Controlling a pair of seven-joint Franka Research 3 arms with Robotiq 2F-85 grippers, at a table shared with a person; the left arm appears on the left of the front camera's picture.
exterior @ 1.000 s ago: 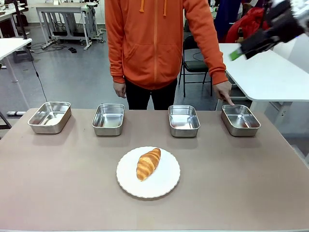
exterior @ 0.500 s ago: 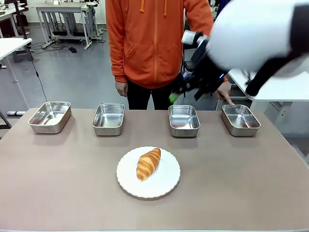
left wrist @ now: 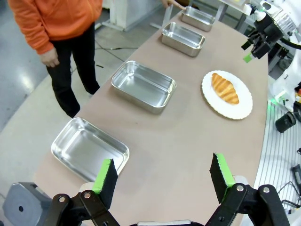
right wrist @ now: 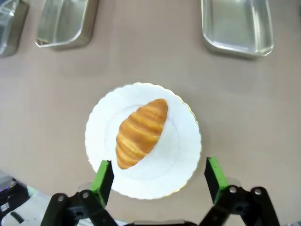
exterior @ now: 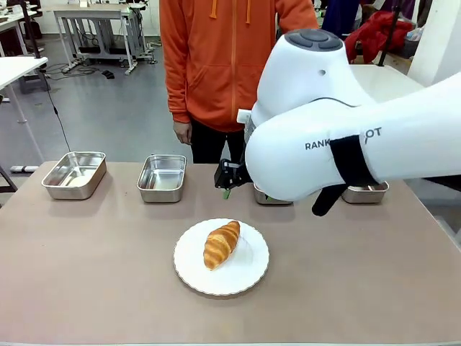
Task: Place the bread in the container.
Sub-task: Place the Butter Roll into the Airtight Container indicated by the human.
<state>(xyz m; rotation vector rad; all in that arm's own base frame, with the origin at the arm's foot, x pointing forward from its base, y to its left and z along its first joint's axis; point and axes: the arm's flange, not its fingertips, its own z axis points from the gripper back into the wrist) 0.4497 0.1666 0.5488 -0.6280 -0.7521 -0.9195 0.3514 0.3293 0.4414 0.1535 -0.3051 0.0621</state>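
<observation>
We find right tool (right wrist: pixel 159 165) open above the bread (right wrist: pixel 141 133), which points toward 1 o'clock; left tool (left wrist: pixel 162 162) open.

A grey polished floor (exterior: pixel 108 108), a white table (exterior: pixel 18 68) at left, a metal-legged bench (exterior: pixel 90 11) farther back.

Robotics lab: white robot arm (exterior: pixel 346 144), white worktables (exterior: pixel 14 68), metal-frame bench (exterior: pixel 94 21), floor cables (exterior: pixel 81 70), grey floor (exterior: pixel 108 108).
</observation>
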